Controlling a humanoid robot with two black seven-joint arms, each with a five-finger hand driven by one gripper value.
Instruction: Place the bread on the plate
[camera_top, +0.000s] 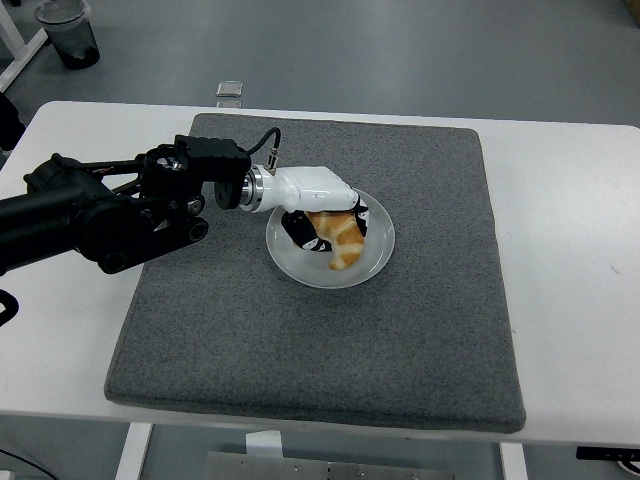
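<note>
Fingers (300, 228) of the left hand (318, 200) grip the golden croissant-shaped bread (342, 238), resting on the round white plate (310, 268).

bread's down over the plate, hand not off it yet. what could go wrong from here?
1. The left hand is wrapped around the bread; if the fingers catch on release, lifting away could drag it off the plate.
2. The bread lies around the plate's middle, its tip well inside the rim, but a hard nudge might still tip it onto the grey mat.
3. The hand sits low over the plate; a sideways retreat could shove the plate.
</note>
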